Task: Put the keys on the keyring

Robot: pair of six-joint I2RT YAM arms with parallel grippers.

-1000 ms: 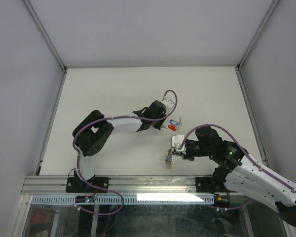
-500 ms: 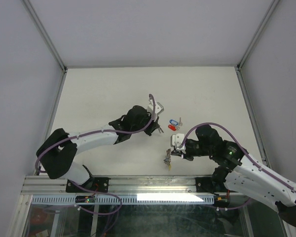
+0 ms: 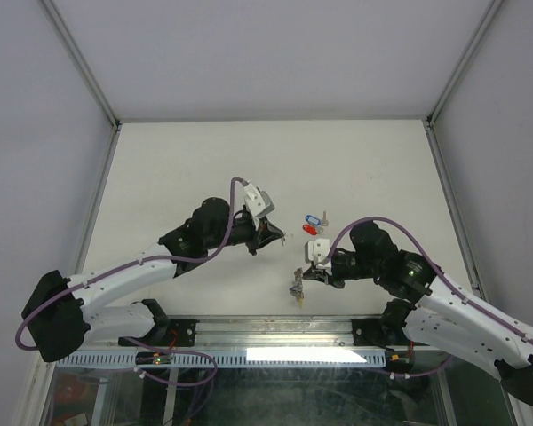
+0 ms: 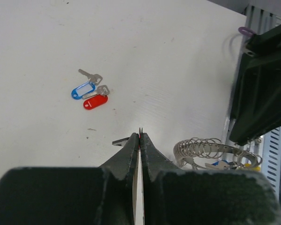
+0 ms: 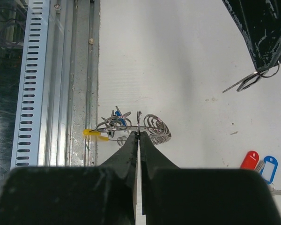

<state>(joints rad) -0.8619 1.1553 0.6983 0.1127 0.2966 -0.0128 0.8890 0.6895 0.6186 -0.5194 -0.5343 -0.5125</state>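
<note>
Swinging its elbow out to the lower left of the overhead view, the left arm now stretches long across the table (image 3: pixel 204 160), and the left gripper (image 3: pixel 280 237) sits well higher above the table than before. The right arm has barely shifted.

The left gripper's fingers (image 4: pixel 131 150) are pressed together, pinching a small key (image 5: pixel 248 82) whose end sticks out at the left of the tips in its own wrist view. The right gripper (image 5: pixel 138 133) is also closed, clamped on a loop of the keyring (image 5: pixel 152 125), a springy silvery coil with a yellow piece at its left end and a blue tag caught among the loops. In the overhead view the keyring (image 3: pixel 298 289) hangs just below the right gripper's tip, near the lower edge of the table.

The loose keys (image 3: pixel 313 224) lie on the table between the two grippers, slightly above them: one with a blue tag (image 4: pixel 83 90), one with a red tag (image 4: pixel 95 101), touching each other, apart from both grippers.
</note>
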